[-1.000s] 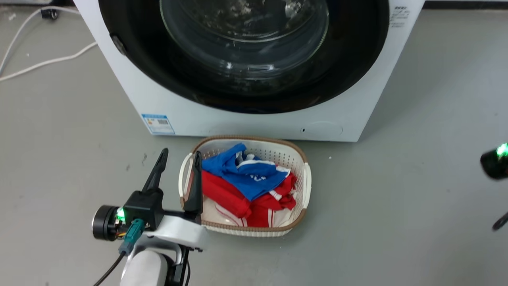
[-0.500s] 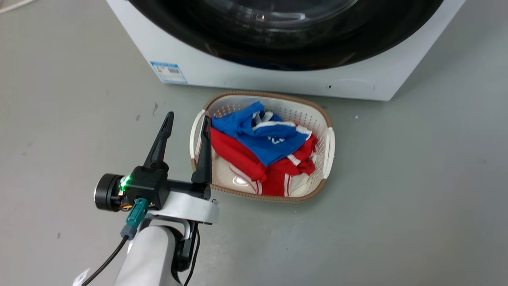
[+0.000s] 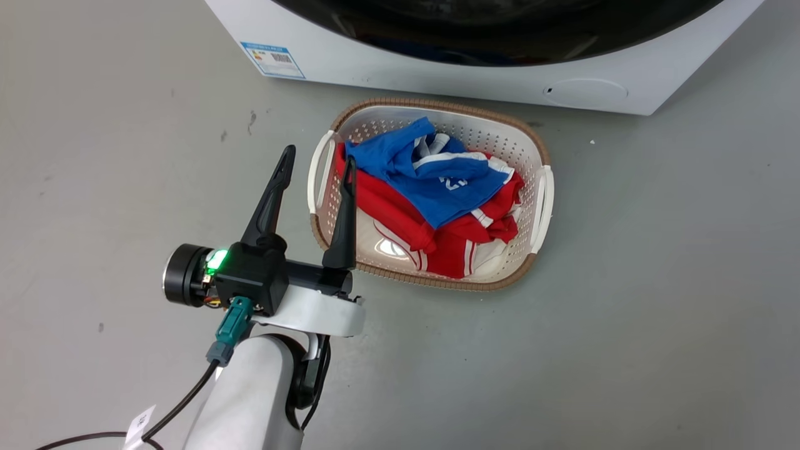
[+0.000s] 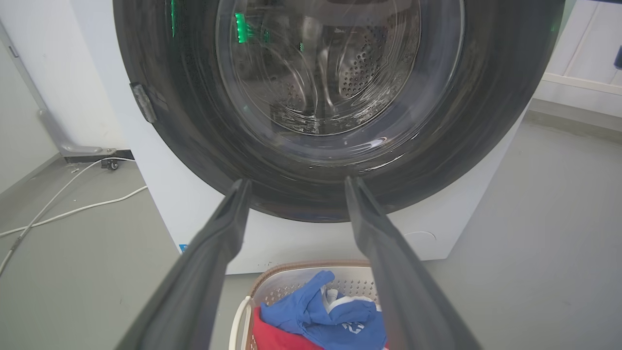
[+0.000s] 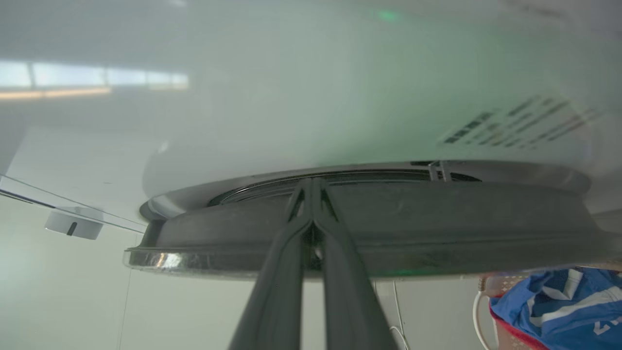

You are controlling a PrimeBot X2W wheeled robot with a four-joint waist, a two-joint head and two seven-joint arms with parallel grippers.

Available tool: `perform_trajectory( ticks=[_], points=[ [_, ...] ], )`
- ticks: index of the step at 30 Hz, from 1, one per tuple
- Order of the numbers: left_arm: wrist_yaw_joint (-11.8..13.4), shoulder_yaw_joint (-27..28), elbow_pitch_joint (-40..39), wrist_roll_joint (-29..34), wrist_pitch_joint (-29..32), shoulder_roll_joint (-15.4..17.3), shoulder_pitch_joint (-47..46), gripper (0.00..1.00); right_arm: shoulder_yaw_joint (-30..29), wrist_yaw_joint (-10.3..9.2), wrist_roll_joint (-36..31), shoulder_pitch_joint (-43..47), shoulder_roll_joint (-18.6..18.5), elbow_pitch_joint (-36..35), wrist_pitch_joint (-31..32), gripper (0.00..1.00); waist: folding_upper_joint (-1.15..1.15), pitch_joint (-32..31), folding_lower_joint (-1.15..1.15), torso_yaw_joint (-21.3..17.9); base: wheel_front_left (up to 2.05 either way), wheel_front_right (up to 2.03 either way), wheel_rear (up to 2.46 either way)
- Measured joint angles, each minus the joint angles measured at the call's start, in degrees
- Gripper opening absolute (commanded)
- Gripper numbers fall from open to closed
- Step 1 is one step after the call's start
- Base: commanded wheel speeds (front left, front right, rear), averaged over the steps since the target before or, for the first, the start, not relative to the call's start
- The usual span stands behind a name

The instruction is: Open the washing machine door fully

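Grey floor (image 3: 656,312): washing machine (image 3: 437,80) at back, laundry basket (image 3: 437,104) just before it, white cable (image 4: 73,210) beside machine.

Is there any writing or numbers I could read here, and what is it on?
Blue sticker on the washing machine: print too small to read.
Blue shirt in the basket: white digits, perhaps "23", creased.
Dark print on the washing machine, right wrist view: blurred.

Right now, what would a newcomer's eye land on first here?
The washing machine door: huge, glossy black, with a bulging glass window, in the left wrist view. On the floor before it, a white basket of blue and red clothes, the open left tool showing at its left side. The right tool, shut, points at the door's rim.
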Motion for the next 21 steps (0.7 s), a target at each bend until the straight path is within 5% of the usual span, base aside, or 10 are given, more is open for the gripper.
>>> perform_trajectory(
  ticks=[21],
  points=[
    [1.3,-2.3,0.2,-0.6,0.0,-0.1,-2.1,1.0,4.7,0.01,-1.5,-5.8,-0.2,1.7,12.9,0.0,0.0,2.9,0.0,0.5,0.0,0.0,0.0]
  ],
)
